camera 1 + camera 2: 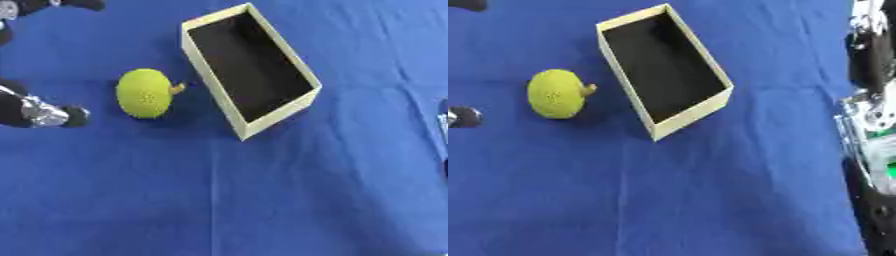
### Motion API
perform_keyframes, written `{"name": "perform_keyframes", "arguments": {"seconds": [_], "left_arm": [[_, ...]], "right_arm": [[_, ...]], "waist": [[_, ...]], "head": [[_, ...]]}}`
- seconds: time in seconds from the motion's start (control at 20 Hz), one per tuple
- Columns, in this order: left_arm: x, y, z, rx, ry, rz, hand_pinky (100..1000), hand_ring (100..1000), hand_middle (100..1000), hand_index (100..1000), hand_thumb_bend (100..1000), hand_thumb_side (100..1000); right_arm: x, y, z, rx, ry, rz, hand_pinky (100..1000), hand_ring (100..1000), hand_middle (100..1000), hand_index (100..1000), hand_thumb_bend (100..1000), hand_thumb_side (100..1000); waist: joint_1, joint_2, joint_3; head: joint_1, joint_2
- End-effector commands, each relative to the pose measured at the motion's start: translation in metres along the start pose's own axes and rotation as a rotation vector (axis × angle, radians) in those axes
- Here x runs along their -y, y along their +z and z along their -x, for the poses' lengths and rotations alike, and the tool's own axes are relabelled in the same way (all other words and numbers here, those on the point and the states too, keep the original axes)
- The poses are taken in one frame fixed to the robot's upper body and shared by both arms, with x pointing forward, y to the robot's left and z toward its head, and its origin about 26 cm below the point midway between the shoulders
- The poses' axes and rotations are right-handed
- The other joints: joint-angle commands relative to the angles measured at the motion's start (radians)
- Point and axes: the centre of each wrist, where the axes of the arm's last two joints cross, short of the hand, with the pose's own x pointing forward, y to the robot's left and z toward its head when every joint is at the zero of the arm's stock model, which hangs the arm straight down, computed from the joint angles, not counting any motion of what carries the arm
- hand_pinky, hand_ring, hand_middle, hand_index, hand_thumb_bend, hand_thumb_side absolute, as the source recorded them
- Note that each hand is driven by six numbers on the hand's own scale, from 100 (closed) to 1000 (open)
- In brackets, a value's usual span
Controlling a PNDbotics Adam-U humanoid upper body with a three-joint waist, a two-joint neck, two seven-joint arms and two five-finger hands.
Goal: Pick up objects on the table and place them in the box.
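My left hand hangs at the left edge of the blue cloth-covered table, just beside the round yellow-green bumpy fruit with a short brown stem but apart from it, holding nothing. Only two black fingertips and their silver joints show, spread wide apart; the rest is cut off by the frame.

The fruit lies on the cloth between my hand and the cream-walled rectangular box with a dark inside, its stem pointing toward the box's near long wall. The box sits askew and looks empty, though its dark floor could hide something small. I judge the hand sits on this side because the fruit is nearest to it, and a short lift over the wall would finish the placement.

My right arm shows along the right edge as black and silver parts; the right hand itself I cannot make out.
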Motion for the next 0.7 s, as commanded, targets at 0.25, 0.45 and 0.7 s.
{"name": "perform_keyframes", "arguments": {"seconds": [0.25,0.45,0.7], "left_arm": [[-0.0177,0.0084,-0.0018,-0.023,-0.027,-0.058,881,773,796,880,715,122],[-0.0191,0.012,-0.0025,-0.037,-0.006,-0.082,883,771,794,884,704,158],[-0.0107,0.007,0.0056,-0.079,0.045,-0.029,889,767,792,884,688,204]], "right_arm": [[0.0044,-0.0054,-0.0045,0.027,0.016,0.003,762,708,571,783,100,585],[0.0042,-0.0052,-0.0045,0.026,0.015,0.002,762,708,570,783,100,586],[0.0035,-0.0049,-0.0044,0.025,0.011,0.001,762,708,570,783,100,589]], "waist": [[0.0,-0.016,0.0],[-0.002,-0.015,0.002],[-0.004,-0.017,0.004]], "head": [[0.002,-0.01],[-0.001,-0.011],[0.002,-0.014]]}}
